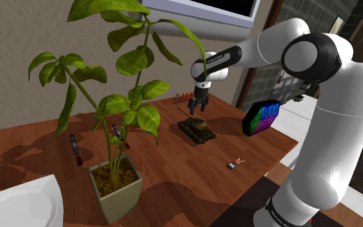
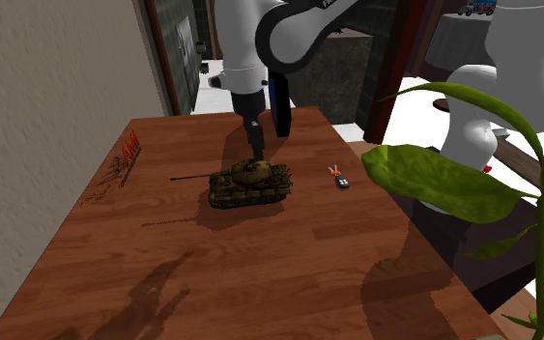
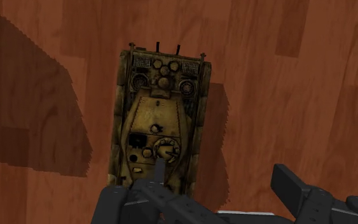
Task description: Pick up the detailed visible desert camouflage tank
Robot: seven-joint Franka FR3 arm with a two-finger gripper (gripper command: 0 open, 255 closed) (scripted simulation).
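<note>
One desert-camo tank [image 3: 161, 121] sits on the wooden worktop [image 3: 285, 76] just below the pincer [image 3: 222, 175], which is wide open and empty; its long axis runs crosswise to the finger gap, but it's off under one finger, so I'd recentre first

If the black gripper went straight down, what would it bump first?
Probably the camouflage tank: the gripper hangs open above it, one finger over its hull. Height is hard to judge.
</note>
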